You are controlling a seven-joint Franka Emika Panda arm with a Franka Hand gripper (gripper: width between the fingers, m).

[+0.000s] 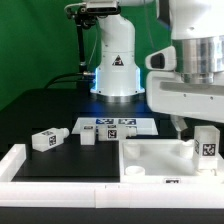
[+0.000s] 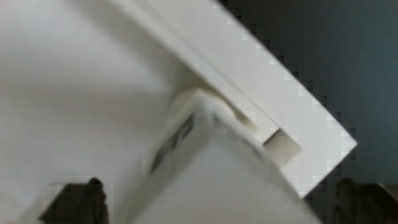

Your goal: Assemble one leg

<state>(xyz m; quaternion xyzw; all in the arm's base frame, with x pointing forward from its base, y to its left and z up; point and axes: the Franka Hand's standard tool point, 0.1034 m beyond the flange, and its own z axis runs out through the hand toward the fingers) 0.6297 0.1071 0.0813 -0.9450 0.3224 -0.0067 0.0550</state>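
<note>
A stubby white leg (image 1: 207, 143) with a black-and-white tag stands upright on the large white panel (image 1: 158, 155) at the exterior view's right. My gripper (image 1: 184, 124) hangs just above the panel, close beside that leg. In the wrist view the gripper (image 2: 222, 200) is open, with dark fingertips (image 2: 79, 202) far apart. A blurred white leg (image 2: 228, 160) lies between them against the panel (image 2: 89, 90). I see no contact with the fingers.
Two more tagged white legs (image 1: 45, 139) (image 1: 88, 135) lie on the black table at the exterior view's left. The marker board (image 1: 112, 125) lies in front of the robot base (image 1: 117, 70). A white ledge (image 1: 60, 170) runs along the front.
</note>
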